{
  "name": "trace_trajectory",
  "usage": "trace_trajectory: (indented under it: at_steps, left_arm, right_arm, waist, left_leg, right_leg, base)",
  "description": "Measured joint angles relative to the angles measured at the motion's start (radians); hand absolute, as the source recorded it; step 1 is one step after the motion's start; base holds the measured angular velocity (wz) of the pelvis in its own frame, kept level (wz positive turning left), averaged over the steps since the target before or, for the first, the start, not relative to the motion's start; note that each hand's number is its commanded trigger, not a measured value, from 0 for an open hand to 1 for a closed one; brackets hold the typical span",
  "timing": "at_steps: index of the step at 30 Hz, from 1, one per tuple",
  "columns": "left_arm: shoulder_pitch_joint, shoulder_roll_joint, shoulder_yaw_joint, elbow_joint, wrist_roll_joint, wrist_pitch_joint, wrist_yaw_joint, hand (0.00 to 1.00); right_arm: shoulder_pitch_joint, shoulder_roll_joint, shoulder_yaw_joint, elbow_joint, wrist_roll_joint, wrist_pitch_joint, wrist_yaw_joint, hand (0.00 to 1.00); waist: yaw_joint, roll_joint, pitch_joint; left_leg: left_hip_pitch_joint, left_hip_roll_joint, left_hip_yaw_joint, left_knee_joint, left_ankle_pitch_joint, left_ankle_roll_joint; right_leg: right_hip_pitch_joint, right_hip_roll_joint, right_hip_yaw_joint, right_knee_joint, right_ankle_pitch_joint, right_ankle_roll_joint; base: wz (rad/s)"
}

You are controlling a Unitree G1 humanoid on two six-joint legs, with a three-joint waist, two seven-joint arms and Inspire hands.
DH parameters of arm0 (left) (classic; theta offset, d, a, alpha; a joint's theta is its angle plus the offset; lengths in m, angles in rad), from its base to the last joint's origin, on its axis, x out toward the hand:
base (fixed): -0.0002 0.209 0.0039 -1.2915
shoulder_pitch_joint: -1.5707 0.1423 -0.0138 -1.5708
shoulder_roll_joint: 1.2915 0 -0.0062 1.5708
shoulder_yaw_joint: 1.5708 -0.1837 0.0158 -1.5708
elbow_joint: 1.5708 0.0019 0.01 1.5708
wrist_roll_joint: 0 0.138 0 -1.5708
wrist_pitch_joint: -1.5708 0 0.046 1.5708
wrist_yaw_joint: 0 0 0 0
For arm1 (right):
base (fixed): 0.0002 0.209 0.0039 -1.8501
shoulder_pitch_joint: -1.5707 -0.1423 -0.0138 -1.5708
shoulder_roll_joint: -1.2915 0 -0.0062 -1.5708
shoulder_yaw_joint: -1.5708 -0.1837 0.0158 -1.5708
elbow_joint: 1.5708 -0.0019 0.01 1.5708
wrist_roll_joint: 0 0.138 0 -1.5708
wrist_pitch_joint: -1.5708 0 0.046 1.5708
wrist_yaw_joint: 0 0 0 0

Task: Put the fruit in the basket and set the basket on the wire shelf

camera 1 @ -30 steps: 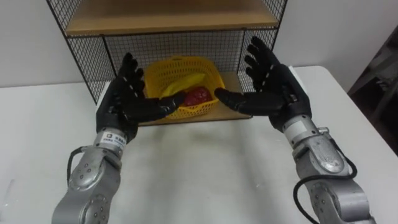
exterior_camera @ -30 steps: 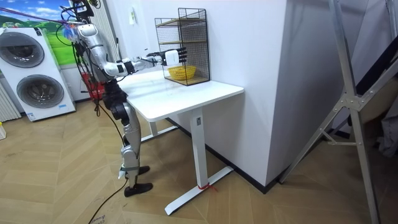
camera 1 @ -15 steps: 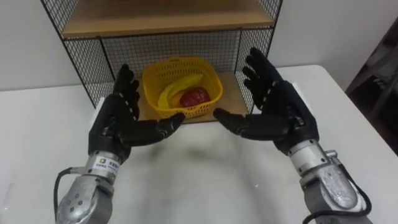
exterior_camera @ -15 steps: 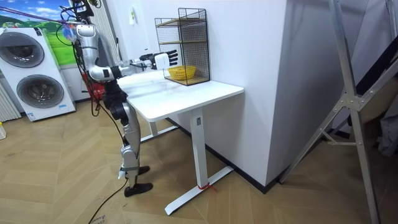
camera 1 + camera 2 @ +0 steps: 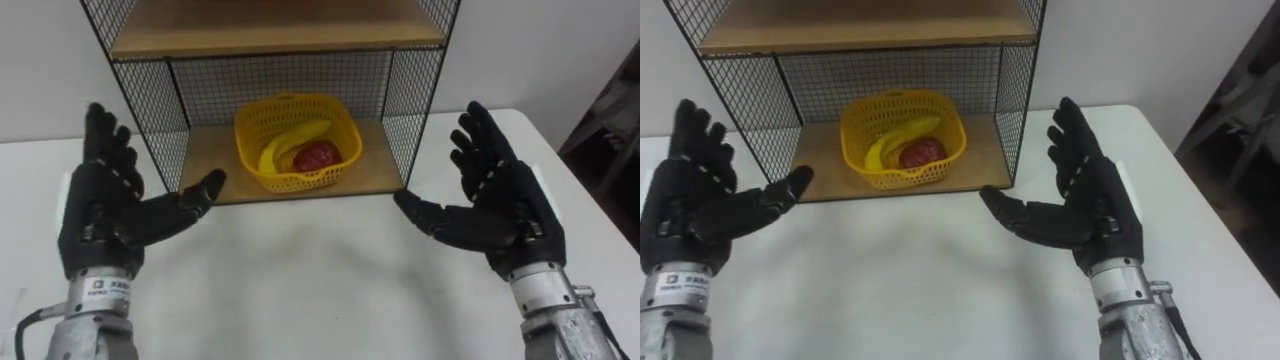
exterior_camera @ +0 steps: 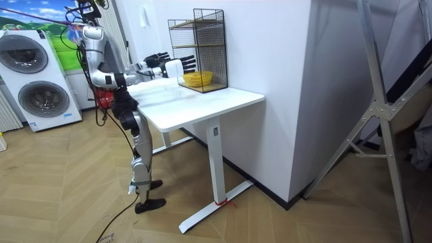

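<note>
Holding banana and red fruit, the basket sits on the wire shelf, left hand and right hand splayed empty.

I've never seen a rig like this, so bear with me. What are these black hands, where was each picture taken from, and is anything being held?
The hands belong to a two-legged humanoid robot standing at a white table. Two pictures come from a stereo camera on its head, looking down; the third from a camera across the room. Its left hand and right hand are open, holding nothing. A yellow basket with a banana and a red fruit sits on the lower board of the wire shelf.
</note>
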Motion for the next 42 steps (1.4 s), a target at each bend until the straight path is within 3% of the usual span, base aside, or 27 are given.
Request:
trace_trajectory:
  at_steps: [4,7,8,11,13,16,19,20,22,24,28,30,31,34,35,36,39,42]
  left_arm:
    - [0.005,-0.007,0.053,-0.006,0.070,-0.060,0.111,0.00]
    - [0.020,-0.008,0.089,-0.030,0.130,-0.082,0.182,0.00]
    - [0.024,-0.008,0.120,-0.055,0.161,-0.088,0.215,0.00]
    - [0.023,-0.007,0.216,-0.105,0.197,-0.153,0.330,0.00]
    - [0.023,-0.006,0.296,-0.123,0.202,-0.183,0.395,0.00]
    - [0.024,0.004,0.469,-0.127,0.198,-0.203,0.524,0.00]
    - [0.024,0.028,0.581,-0.127,0.172,-0.213,0.601,0.00]
    - [0.019,0.046,0.638,-0.126,0.153,-0.214,0.638,0.00]
    - [0.017,0.073,0.726,-0.113,0.140,-0.214,0.679,0.00]
    - [0.013,0.145,0.826,-0.093,0.075,-0.217,0.742,0.00]
    - [0.031,0.235,0.957,0.031,-0.006,-0.206,0.806,0.00]
    - [0.032,0.307,1.024,0.105,-0.098,-0.175,0.855,0.00]
    - [0.032,0.326,1.037,0.129,-0.116,-0.173,0.864,0.00]
    - [0.034,0.461,1.072,0.320,-0.236,-0.145,0.909,0.00]
    - [0.033,0.482,1.072,0.351,-0.259,-0.138,0.916,0.00]
    - [0.042,0.517,1.072,0.417,-0.297,-0.135,0.925,0.00]
    - [0.085,0.576,1.073,0.589,-0.382,-0.114,0.935,0.00]
    - [0.107,0.577,1.070,0.727,-0.477,-0.098,0.944,0.00]
  right_arm:
    - [0.018,0.004,-0.039,-0.005,-0.040,-0.032,-0.049,0.00]
    - [0.032,0.005,-0.073,-0.028,-0.046,-0.050,-0.076,0.00]
    - [0.049,0.004,-0.100,-0.051,-0.048,-0.066,-0.093,0.00]
    - [0.057,0.003,-0.159,-0.085,-0.052,-0.111,-0.178,0.00]
    - [0.056,0.002,-0.212,-0.104,-0.070,-0.120,-0.233,0.00]
    - [0.050,-0.043,-0.352,-0.127,-0.094,-0.126,-0.371,0.00]
    - [0.034,-0.109,-0.438,-0.151,-0.112,-0.130,-0.477,0.00]
    - [0.012,-0.137,-0.482,-0.154,-0.116,-0.147,-0.521,0.00]
    - [-0.012,-0.182,-0.565,-0.153,-0.110,-0.157,-0.581,0.00]
    - [-0.033,-0.257,-0.688,-0.120,-0.093,-0.167,-0.672,0.00]
    - [-0.029,-0.330,-0.848,-0.030,-0.088,-0.171,-0.784,0.00]
    - [-0.026,-0.380,-0.941,0.059,-0.036,-0.154,-0.867,0.00]
    - [-0.026,-0.397,-0.958,0.081,-0.023,-0.149,-0.886,0.00]
    - [-0.026,-0.513,-1.018,0.249,0.077,-0.138,-0.977,0.00]
    - [-0.026,-0.530,-1.027,0.276,0.098,-0.132,-0.988,0.00]
    - [-0.021,-0.555,-1.040,0.335,0.138,-0.126,-1.014,0.00]
    - [-0.020,-0.597,-1.086,0.493,0.221,-0.116,-1.074,0.00]
    - [0.039,-0.599,-1.092,0.601,0.304,-0.104,-1.119,0.00]
  waist:
    - [0.003,0.000,-0.0010]
    - [0.007,0.001,-0.0013]
    - [0.019,0.002,-0.0012]
    - [0.029,0.006,-0.0001]
    - [0.038,0.008,-0.0010]
    - [0.050,0.012,-0.0007]
    - [0.056,0.013,0.0005]
    - [0.055,0.013,0.0027]
    - [0.056,0.008,-0.0010]
    - [0.051,0.007,-0.0012]
    - [0.045,0.002,-0.0054]
    - [0.044,0.001,-0.0068]
    - [0.044,-0.003,-0.0080]
    - [0.026,-0.002,-0.0078]
    - [0.024,0.002,-0.0062]
    - [0.022,-0.001,-0.0097]
    - [0.013,-0.006,-0.0138]
    - [-0.005,-0.003,-0.0169]
  left_leg:
    - [-0.008,0.000,-0.002,0.001,0.000,0.000]
    - [-0.008,-0.001,-0.002,0.001,0.000,0.000]
    - [-0.009,0.000,-0.002,0.000,0.000,0.000]
    - [-0.010,0.000,-0.003,0.000,-0.001,-0.001]
    - [-0.011,-0.001,-0.006,-0.001,-0.001,-0.001]
    - [-0.007,-0.001,-0.011,0.002,-0.001,-0.001]
    - [-0.008,-0.001,-0.010,0.004,-0.001,-0.002]
    - [-0.012,-0.001,-0.009,0.007,-0.002,-0.003]
    - [-0.019,-0.001,-0.006,0.008,-0.002,-0.003]
    - [-0.025,-0.001,-0.007,0.017,-0.003,-0.003]
    - [-0.033,-0.002,-0.008,0.015,-0.003,-0.003]
    - [-0.050,-0.002,-0.008,0.024,-0.006,-0.003]
    - [-0.052,-0.003,-0.008,0.026,-0.007,-0.004]
    - [-0.077,-0.003,-0.014,0.052,-0.022,-0.005]
    - [-0.082,-0.003,-0.015,0.061,-0.026,-0.006]
    - [-0.093,-0.004,-0.015,0.075,-0.033,-0.007]
    - [-0.104,-0.004,-0.016,0.078,-0.034,-0.008]
    - [-0.104,-0.003,-0.016,0.078,-0.036,-0.007]
  right_leg:
    - [-0.007,0.000,-0.001,0.000,0.000,0.000]
    - [-0.011,0.001,0.000,0.000,0.000,0.000]
    - [-0.012,0.001,-0.001,0.001,0.000,0.000]
    - [-0.012,0.001,-0.002,0.001,0.000,0.000]
    - [-0.012,0.001,-0.002,0.001,0.000,0.000]
    - [-0.014,0.000,-0.008,0.000,0.000,0.000]
    - [-0.016,0.000,-0.008,0.003,-0.003,0.001]
    - [-0.020,0.000,-0.004,0.001,-0.008,0.000]
    - [-0.031,0.001,0.002,0.002,-0.012,0.001]
    - [-0.033,-0.001,-0.003,0.001,-0.013,0.001]
    - [-0.041,-0.002,-0.005,0.003,-0.015,0.001]
    - [-0.063,-0.003,-0.006,0.021,-0.020,0.000]
    - [-0.066,-0.004,-0.004,0.027,-0.023,0.000]
    - [-0.083,-0.005,-0.007,0.055,-0.042,0.000]
    - [-0.084,-0.004,-0.008,0.056,-0.042,-0.001]
    - [-0.094,-0.001,-0.006,0.062,-0.045,-0.002]
    - [-0.100,-0.002,-0.015,0.069,-0.046,-0.004]
    - [-0.099,-0.004,-0.022,0.067,-0.047,-0.003]
  base:
    - [0.00]
    - [0.00]
    - [-0.03]
    - [0.00]
    - [0.02]
    - [0.05]
    - [0.00]
    - [-0.04]
    - [-0.02]
    - [0.06]
    - [0.01]
    - [0.00]
    - [0.00]
    - [0.07]
    - [0.00]
    - [-0.03]
    - [0.03]
    - [0.03]
